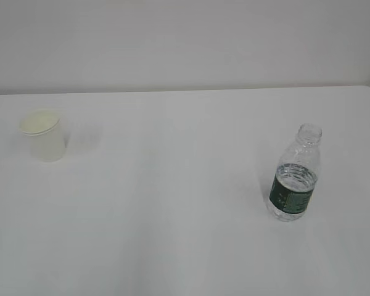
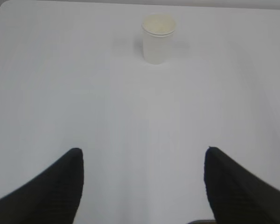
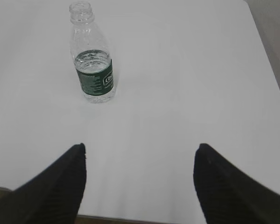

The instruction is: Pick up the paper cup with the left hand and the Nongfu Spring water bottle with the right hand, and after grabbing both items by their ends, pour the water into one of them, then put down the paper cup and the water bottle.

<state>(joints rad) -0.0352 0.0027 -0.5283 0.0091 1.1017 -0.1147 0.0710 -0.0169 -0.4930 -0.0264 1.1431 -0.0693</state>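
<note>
The white paper cup (image 1: 44, 135) stands upright at the left of the white table; in the left wrist view the paper cup (image 2: 158, 38) is far ahead, slightly right of centre. My left gripper (image 2: 143, 154) is open, nothing between its black fingers. The Nongfu Spring water bottle (image 1: 295, 174), clear with a dark green label and no cap, stands upright at the right. Water (image 3: 93, 59) fills its lower part up to the label's top. In the right wrist view the bottle (image 3: 94, 60) is ahead to the left of my open right gripper (image 3: 140, 149). Neither arm shows in the exterior view.
The white table (image 1: 172, 203) runs back to a pale wall. Its right edge (image 3: 270, 70) shows in the right wrist view, with its near edge (image 3: 130, 218) just below the fingers.
</note>
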